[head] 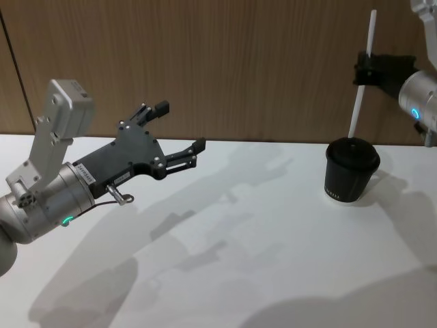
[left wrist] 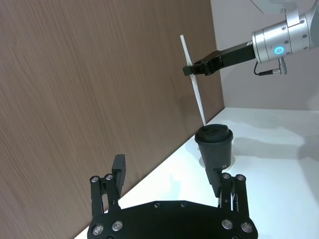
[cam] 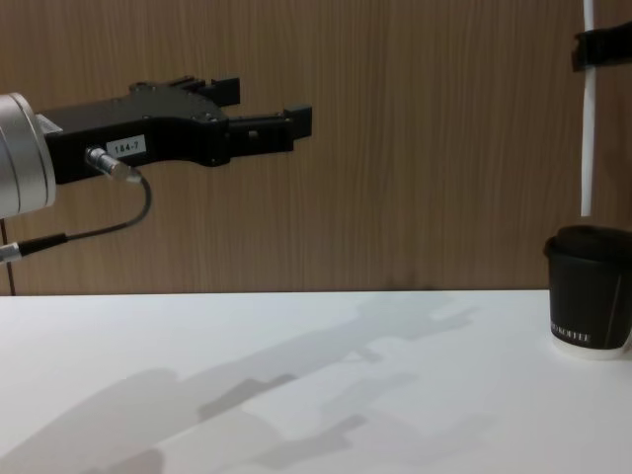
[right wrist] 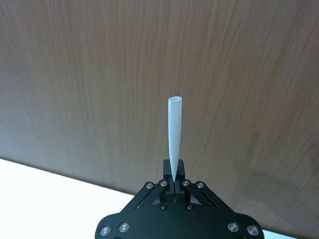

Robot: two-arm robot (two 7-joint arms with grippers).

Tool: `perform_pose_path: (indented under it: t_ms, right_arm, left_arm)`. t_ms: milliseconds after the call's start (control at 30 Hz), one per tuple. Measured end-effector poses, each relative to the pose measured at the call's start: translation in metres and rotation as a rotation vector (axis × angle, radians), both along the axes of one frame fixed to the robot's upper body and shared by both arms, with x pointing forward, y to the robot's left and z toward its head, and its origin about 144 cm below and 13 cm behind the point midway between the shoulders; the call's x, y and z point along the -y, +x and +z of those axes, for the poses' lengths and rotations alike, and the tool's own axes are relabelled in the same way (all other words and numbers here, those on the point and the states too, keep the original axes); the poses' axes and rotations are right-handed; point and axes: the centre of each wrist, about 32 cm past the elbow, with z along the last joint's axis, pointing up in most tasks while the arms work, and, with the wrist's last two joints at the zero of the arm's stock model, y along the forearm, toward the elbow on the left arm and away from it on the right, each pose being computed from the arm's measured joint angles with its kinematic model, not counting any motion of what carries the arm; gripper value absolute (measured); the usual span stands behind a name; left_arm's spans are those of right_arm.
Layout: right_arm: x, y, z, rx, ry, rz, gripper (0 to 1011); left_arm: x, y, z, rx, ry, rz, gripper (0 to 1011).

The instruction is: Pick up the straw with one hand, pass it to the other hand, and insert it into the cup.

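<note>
Straw (head: 360,96) first: we judge it very light, thin-walled and easy to crush or bend, smooth enough to slide in a loose pinch, so we would grip it gently partway along its length and leave a long free lower end to guide down. It stands nearly upright, tilted slightly, with its lower tip just at the lid of the cup (head: 349,171); whether it has entered the lid opening we cannot tell. Our right gripper (head: 365,71) has its fingers closed on the straw above the middle. The cup stands upright on the white counter (head: 259,239), towards our right. Well apart on the left, our left gripper (head: 181,126) hangs above the counter with fingers spread wide, holding nothing.
</note>
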Motion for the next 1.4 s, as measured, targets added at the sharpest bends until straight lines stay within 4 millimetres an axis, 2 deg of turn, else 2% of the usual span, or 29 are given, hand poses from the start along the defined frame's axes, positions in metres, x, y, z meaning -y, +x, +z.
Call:
perform_pose_path:
  t_ms: [1400]
  right_arm:
    - [0.004, 0.009, -0.011, -0.009, 0.008, -0.004, 6]
  left_arm:
    - [0.0, 0.0, 0.0, 0.0, 0.0, 0.0, 1003]
